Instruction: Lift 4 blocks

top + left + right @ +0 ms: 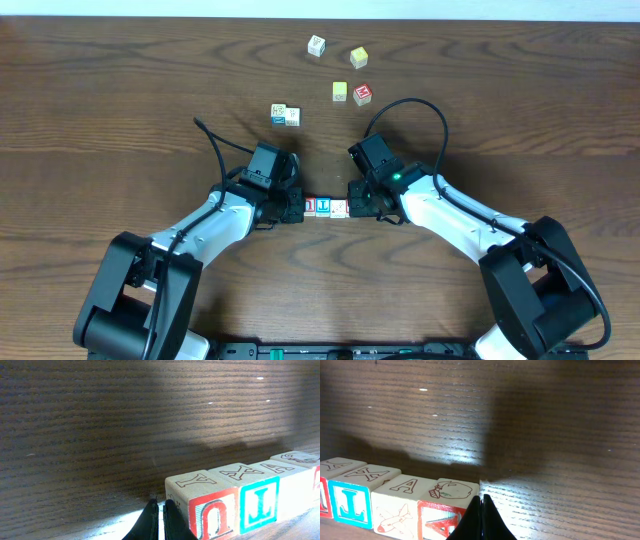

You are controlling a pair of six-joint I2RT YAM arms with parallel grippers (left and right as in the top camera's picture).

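Observation:
Four blocks stand in a tight row (325, 207) between my two grippers. In the left wrist view they run from a red-faced block (212, 510) through a blue-faced block (257, 502) and a white-faced block (295, 487) to a red edge at the frame's right. My left gripper (159, 505) is shut, its fingers against the red block's outer side. In the right wrist view my right gripper (481, 497) is shut against the other red-faced block (440, 512), beside the white airplane block (395, 505). Nothing sits between either pair of jaws. Whether the row touches the table I cannot tell.
Several loose cubes lie farther back on the wooden table (120, 110): a white one (316, 45), two yellow ones (359, 57) (340, 92), a red one (362, 95) and a pair (285, 115) at left of centre. Both arms (215, 225) (450, 215) angle inward from the front edge.

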